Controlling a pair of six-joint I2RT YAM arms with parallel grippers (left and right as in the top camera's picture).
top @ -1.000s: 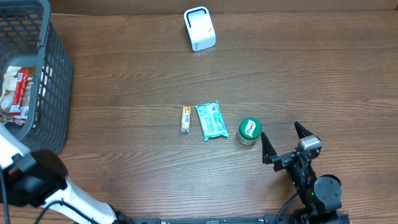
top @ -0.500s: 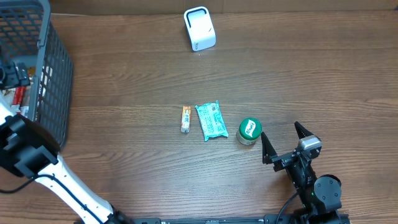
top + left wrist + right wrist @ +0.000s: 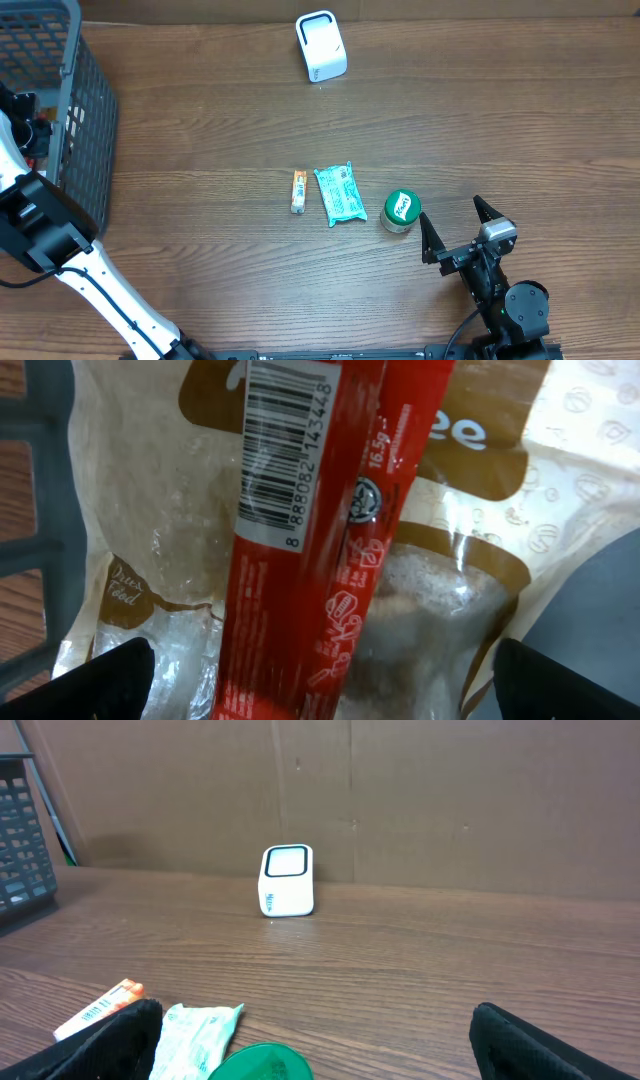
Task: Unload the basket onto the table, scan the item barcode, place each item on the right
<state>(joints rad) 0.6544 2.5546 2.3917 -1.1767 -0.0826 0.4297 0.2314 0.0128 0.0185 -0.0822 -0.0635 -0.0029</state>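
The worktop (image 3: 400, 120) carries the basket (image 3: 92, 130) at its left end. Inside the basket lies a clear, brown-printed bag (image 3: 150, 510), and on it the red stick packet (image 3: 300, 560), barcode (image 3: 285, 450) up. My left pincer (image 3: 330, 680) hangs over it, released. Well away from the basket, my right pincer (image 3: 450, 210) is released too.

A scanner (image 3: 321, 46) stands at the back of the table (image 3: 500, 120); a bar (image 3: 298, 190), pouch (image 3: 340, 194) and tub (image 3: 402, 210) lie side by side at centre; a basket (image 3: 90, 130) sits far left
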